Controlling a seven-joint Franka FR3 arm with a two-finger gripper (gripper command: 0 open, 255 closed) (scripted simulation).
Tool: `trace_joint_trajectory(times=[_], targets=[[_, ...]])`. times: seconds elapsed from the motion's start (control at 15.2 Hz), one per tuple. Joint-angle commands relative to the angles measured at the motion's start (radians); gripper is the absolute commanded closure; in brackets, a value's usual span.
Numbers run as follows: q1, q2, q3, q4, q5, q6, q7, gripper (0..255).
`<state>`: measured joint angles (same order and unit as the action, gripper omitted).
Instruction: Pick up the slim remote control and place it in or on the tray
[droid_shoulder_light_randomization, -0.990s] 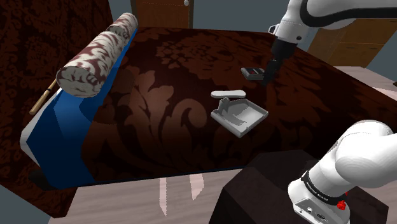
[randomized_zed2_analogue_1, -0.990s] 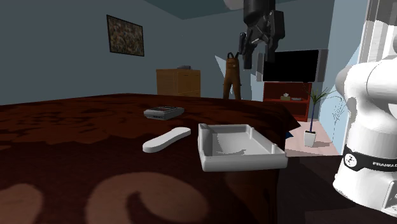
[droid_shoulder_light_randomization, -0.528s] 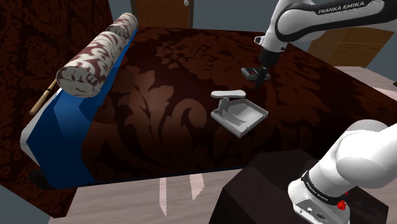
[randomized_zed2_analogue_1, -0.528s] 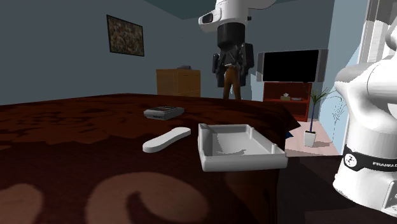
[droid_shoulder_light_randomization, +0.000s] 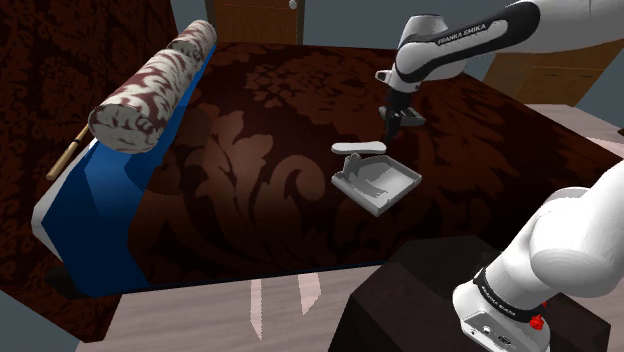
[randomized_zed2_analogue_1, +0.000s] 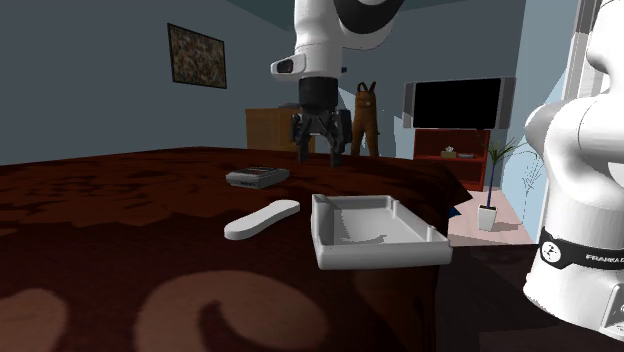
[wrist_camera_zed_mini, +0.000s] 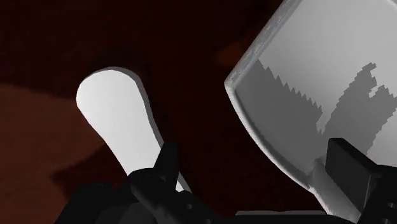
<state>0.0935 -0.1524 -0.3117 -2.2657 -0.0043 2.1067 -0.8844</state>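
Observation:
The slim white remote (droid_shoulder_light_randomization: 360, 148) lies flat on the dark red patterned bedcover, right beside the far edge of the pale grey tray (droid_shoulder_light_randomization: 376, 184). My black gripper (droid_shoulder_light_randomization: 389, 129) hangs open a little above the cover, over the remote's end nearest the tray. In the second exterior view the gripper (randomized_zed2_analogue_1: 318, 153) points down behind the remote (randomized_zed2_analogue_1: 262, 218) and the tray (randomized_zed2_analogue_1: 376, 233). In the wrist view the remote (wrist_camera_zed_mini: 121, 121) runs under one finger (wrist_camera_zed_mini: 167, 162), and the tray's rim (wrist_camera_zed_mini: 254, 121) lies by the other; the gripper (wrist_camera_zed_mini: 257, 172) holds nothing.
A thicker grey remote (randomized_zed2_analogue_1: 257, 177) lies further back on the cover. A patterned bolster (droid_shoulder_light_randomization: 155, 85) lies along the bed's blue edge (droid_shoulder_light_randomization: 95, 205) at the shoulder view's left. My dark stand (droid_shoulder_light_randomization: 430, 300) is at the lower right. A dresser (randomized_zed2_analogue_1: 280, 130) and television (randomized_zed2_analogue_1: 455, 103) stand beyond.
The arm swung down and toward the shoulder view's left, from the right of the thicker grey remote to just above the slim remote. The fingers stayed open.

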Motion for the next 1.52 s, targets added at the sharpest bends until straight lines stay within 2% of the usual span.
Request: trace_joint_trajectory(times=[0.0, 0.53, 1.06, 1.45], targets=[[0.005, 0.083, -0.013, 0.043, 0.013, 0.04, -0.084, 0], [-0.014, 0.404, -0.002, 0.28, 0.083, 0.131, -0.369, 0], [-0.026, 0.478, 0.012, 0.264, 0.111, 0.219, -0.395, 0], [-0.026, 0.478, 0.012, 0.264, 0.111, 0.219, -0.395, 0]])
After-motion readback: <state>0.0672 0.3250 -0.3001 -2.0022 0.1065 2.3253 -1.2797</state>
